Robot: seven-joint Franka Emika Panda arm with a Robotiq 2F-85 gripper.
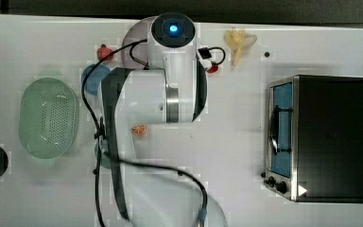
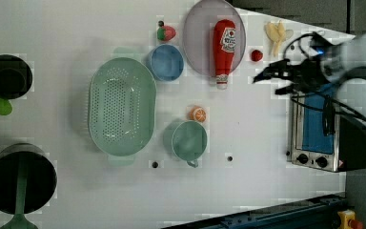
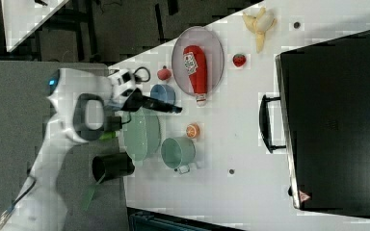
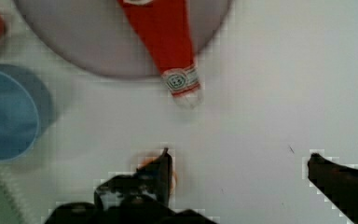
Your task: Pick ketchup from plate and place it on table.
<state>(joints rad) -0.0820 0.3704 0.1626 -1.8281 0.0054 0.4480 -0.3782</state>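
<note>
The ketchup [image 2: 224, 45] is a red bottle lying on the pale mauve-grey plate [image 2: 198, 28], with its whitish cap end poking over the rim above the white table [image 2: 248, 181]. In the right view the ketchup [image 3: 196, 67] lies lengthwise on the plate [image 3: 214, 48]. My gripper [image 4: 238, 156] is open and holds nothing. It hovers above the bare table a short way past the cap of the ketchup [image 4: 168, 37], clear of the plate [image 4: 84, 37]. From the side, the gripper [image 3: 173, 108] hangs well above the tabletop. In the top view the arm covers most of the plate [image 1: 132, 38].
A blue bowl [image 2: 166, 62], a green colander [image 2: 121, 105], a green cup [image 2: 189, 140] and an orange slice [image 2: 198, 114] lie near the plate. A strawberry [image 2: 166, 32], a red fruit [image 2: 256, 55] and a banana [image 2: 276, 36] flank it. A toaster oven [image 2: 319, 138] stands on the left view's right.
</note>
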